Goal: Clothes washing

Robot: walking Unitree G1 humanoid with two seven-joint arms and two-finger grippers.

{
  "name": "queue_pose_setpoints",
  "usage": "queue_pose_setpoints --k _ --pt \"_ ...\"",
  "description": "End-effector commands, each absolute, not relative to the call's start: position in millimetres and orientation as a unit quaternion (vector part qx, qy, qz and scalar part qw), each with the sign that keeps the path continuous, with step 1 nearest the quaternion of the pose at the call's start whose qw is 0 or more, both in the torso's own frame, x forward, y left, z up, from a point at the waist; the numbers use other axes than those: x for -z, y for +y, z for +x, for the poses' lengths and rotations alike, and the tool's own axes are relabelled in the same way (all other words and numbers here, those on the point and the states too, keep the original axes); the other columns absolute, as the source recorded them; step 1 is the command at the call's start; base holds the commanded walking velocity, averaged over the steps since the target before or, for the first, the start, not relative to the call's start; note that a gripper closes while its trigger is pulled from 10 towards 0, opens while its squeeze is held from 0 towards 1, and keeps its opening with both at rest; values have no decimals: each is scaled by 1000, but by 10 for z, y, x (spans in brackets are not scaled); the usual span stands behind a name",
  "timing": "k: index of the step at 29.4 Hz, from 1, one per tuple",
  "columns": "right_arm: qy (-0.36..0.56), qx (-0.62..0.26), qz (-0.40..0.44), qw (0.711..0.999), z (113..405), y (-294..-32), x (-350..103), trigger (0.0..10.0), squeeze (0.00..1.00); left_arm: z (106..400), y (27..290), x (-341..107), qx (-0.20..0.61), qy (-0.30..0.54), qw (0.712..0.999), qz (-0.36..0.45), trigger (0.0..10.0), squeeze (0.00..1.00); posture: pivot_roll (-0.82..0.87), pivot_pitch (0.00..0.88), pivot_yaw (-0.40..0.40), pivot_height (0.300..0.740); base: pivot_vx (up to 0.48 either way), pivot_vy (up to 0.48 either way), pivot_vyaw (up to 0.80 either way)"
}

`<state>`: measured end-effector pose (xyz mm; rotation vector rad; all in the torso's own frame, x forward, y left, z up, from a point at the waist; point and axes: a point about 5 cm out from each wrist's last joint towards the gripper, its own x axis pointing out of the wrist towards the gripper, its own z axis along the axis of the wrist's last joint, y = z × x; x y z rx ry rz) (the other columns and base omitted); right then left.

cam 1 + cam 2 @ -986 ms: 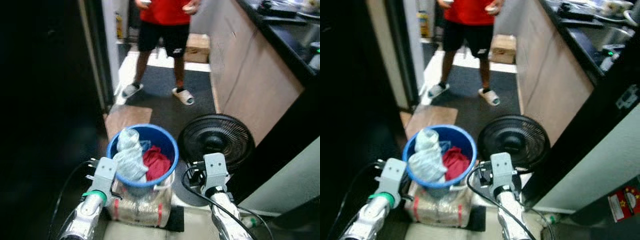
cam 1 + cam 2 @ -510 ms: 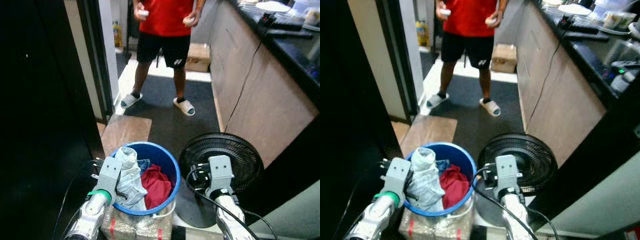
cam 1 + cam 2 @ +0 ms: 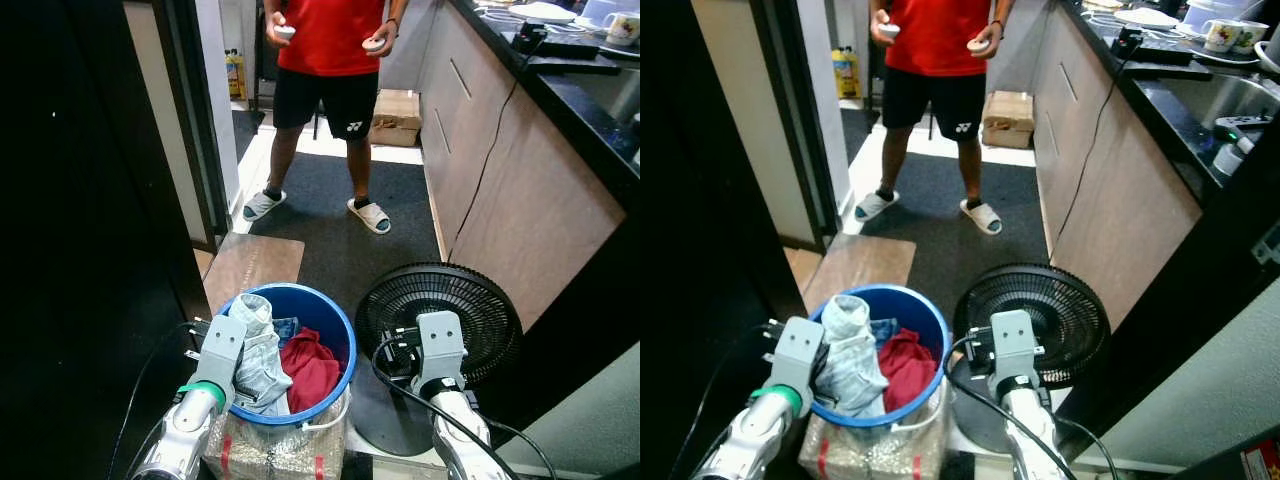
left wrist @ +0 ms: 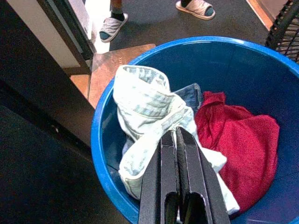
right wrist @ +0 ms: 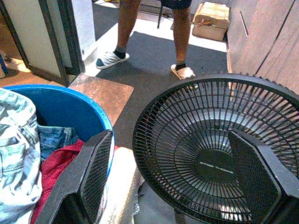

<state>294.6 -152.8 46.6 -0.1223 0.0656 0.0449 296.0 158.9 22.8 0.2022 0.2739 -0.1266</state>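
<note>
Daylight's coming in from the far doorway, left side's sitting in deep black shadow, everything else is looking sharp.

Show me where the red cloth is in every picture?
Left eye: red cloth low, middle, in the blue bucket.
Right eye: low left.
Left wrist: right of the closed black fingers.
Right wrist: bottom left corner.
Shared landmark: the black fan.

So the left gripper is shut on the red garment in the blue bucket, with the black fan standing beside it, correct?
Not quite. The left wrist view shows the left gripper shut on the pale striped garment, not the red garment. The blue bucket and the black fan beside it are as you say.
</note>
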Motion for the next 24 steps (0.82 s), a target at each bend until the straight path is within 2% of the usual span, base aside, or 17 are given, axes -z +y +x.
queue_pose_setpoints --k 1,17,24 --pt "42 -23 -59 997 2920 -1523 -428 10000 0 2907 1601 -156 64 155 980 103 10000 0 0 0 31 740 0 0 0" --pt "39 -18 -58 997 2937 -1520 -447 10000 0 2909 1608 -156 65 155 980 106 10000 0 4 0 33 740 0 0 0" --pt "40 -21 -58 997 2953 -1511 -451 10000 0 2922 1608 -165 66 154 980 108 10000 0 6 0 34 721 0 0 0"
